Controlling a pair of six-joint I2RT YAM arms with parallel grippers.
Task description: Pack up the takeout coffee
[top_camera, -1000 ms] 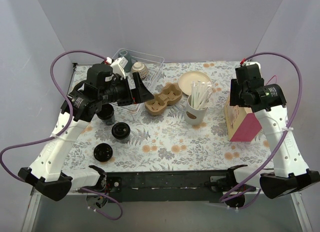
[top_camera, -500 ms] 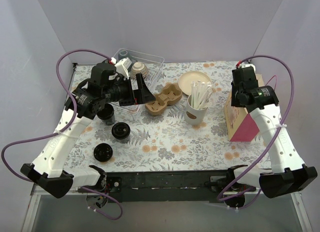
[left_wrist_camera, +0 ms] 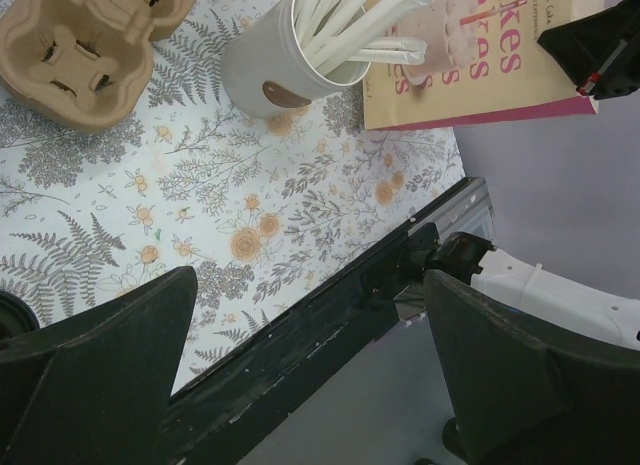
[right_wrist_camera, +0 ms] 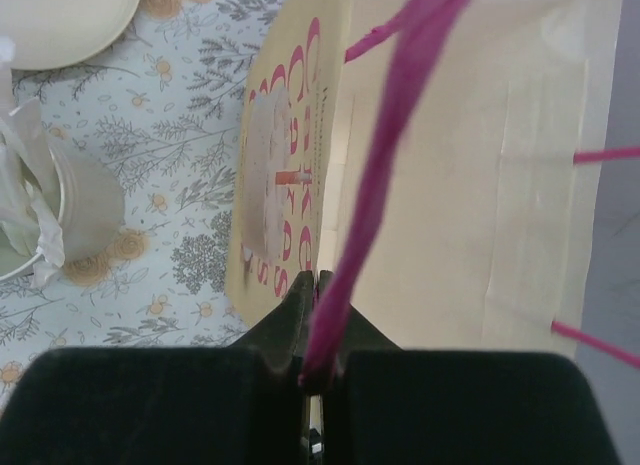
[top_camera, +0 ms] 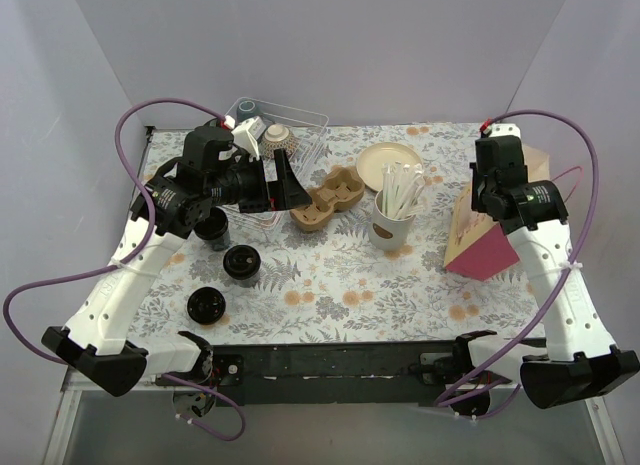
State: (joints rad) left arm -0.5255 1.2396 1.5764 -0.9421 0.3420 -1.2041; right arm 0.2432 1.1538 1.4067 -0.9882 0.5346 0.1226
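The table [top_camera: 330, 285] holds it all. The biggest thing on it is the paper bag [top_camera: 482, 247], far to the right of the brown cup carrier [top_camera: 328, 197]. The bag leans over. The right gripper [right_wrist_camera: 312, 315] has its fingers pressed tight on the bag's pink handle [right_wrist_camera: 380, 155].

The left gripper [top_camera: 283, 182] hangs just left of the carrier. Its fingers are wide apart and it holds nothing. A white cup of straws [top_camera: 391, 225] stands between the carrier and the bag.

One coffee cup [top_camera: 241, 262] sits left of the carrier, nearer the robot. A second coffee cup [top_camera: 211, 226] sits farther left, partly under the left arm.

The job right now looks like getting the bag ready. The handle is thin, so the grip must be firm. Move slowly so the bag does not swing or tip. Keep it away from the straws. Set it down flat with its mouth up, so the coffee can go in.
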